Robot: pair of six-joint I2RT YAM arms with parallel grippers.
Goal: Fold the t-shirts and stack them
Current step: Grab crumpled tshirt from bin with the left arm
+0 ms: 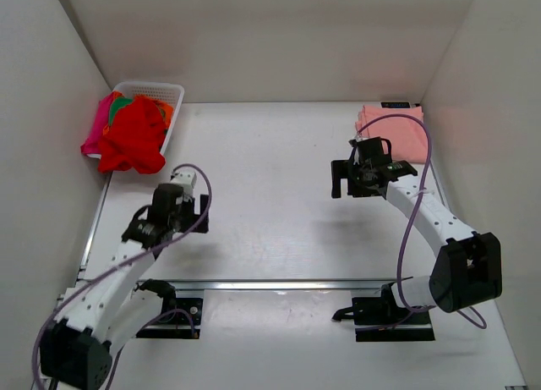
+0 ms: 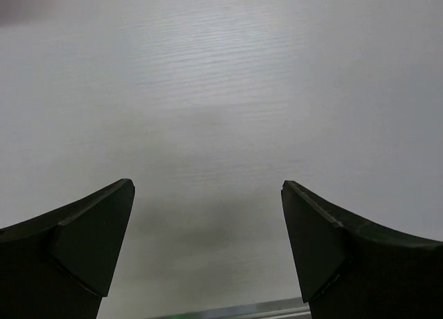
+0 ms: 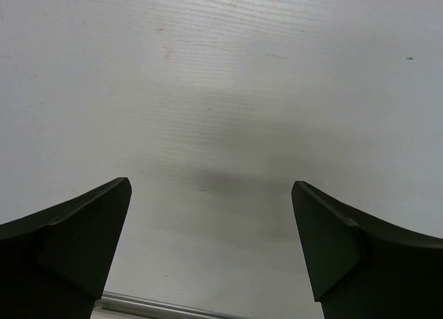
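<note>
High fixed view down onto table [image 1: 279,153], both wrist views close above it (same surface)

No writing, label, brand, number or sign can be read in any view. A small dark strip [image 1: 394,105] at the far edge of the table [image 1: 279,153], at about one o'clock, is too small to tell whether it carries text.

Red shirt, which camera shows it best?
The top external view: the red shirt is draped over the near edge of the basket at the far left, on top of other coloured cloth. The two wrist views show none of it, only bare table.
</note>
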